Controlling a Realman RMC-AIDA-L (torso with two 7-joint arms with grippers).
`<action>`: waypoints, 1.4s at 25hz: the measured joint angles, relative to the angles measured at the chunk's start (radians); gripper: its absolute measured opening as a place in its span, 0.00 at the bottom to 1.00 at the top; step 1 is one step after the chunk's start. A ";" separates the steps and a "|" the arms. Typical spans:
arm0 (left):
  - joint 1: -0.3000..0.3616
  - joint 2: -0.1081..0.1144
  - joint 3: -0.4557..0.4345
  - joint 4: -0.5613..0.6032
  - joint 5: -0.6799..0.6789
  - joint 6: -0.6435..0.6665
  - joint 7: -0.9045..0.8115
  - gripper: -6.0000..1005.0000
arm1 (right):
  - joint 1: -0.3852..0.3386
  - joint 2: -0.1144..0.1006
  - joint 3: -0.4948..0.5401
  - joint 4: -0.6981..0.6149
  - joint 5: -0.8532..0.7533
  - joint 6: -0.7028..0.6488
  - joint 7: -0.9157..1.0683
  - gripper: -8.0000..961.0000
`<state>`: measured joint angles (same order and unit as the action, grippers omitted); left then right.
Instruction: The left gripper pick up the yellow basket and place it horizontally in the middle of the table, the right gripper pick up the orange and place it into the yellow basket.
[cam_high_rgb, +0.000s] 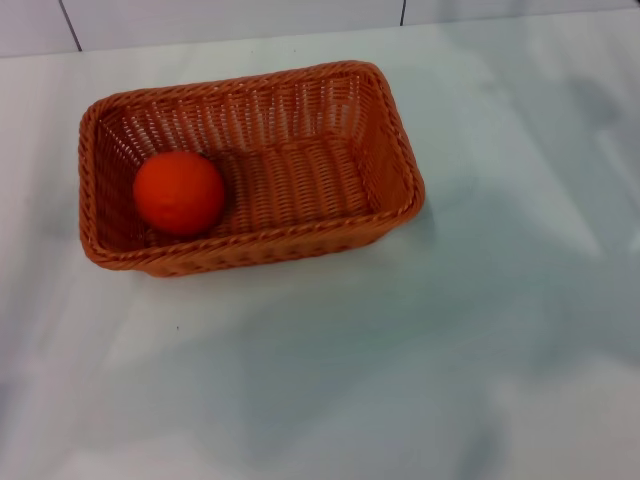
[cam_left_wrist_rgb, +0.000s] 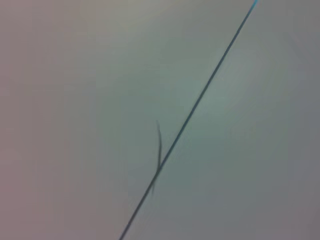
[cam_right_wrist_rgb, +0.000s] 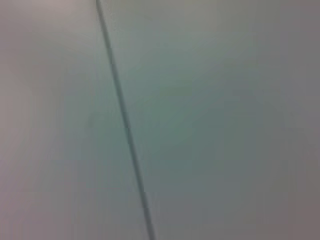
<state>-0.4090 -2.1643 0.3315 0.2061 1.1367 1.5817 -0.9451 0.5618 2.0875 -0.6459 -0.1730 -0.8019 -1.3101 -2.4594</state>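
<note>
Head view shows the yellow basket (cam_high_rgb: 300, 170) lying flat on the table (cam_high_rgb: 450, 350), its long side running roughly across the picture and slightly skewed, left of the picture's centre and toward the far edge. It is a rectangular woven wicker piece, more orange-brown than yellow, with flared openwork walls, a ribbed floor and a thick braided rim that runs all the way round. The orange (cam_high_rgb: 179, 192) sits inside it on the floor, at the left end, close against the near and left walls; it is round, smooth-looking and bright orange-red, and no stem or nub can be made out from this angle. The tabletop is plain, glossy white, with soft grey shadows across its right and near parts, and a pale wall with two dark vertical seams stands behind its far edge. Neither the left gripper nor the right gripper appears in any picture, so nothing can be placed relative to fingers, and whether the fingers are apart or together cannot be told. Both wrist views show only a pale, featureless surface crossed by one thin dark line (cam_left_wrist_rgb: 190, 120) (cam_right_wrist_rgb: 122, 120); what that surface is cannot be made out.
</note>
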 joint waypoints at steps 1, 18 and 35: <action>-0.001 0.000 0.000 -0.015 -0.011 0.014 0.038 0.86 | -0.001 0.001 0.005 0.010 0.020 -0.001 -0.030 0.98; -0.024 -0.006 -0.013 -0.154 -0.079 0.124 0.522 0.86 | -0.007 0.002 0.057 0.033 0.063 0.036 -0.073 0.98; -0.033 -0.006 -0.037 -0.169 -0.080 0.119 0.530 0.86 | 0.004 0.002 0.075 0.045 0.064 0.048 -0.075 0.98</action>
<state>-0.4416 -2.1706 0.2945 0.0367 1.0566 1.7007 -0.4152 0.5655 2.0892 -0.5712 -0.1276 -0.7377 -1.2621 -2.5341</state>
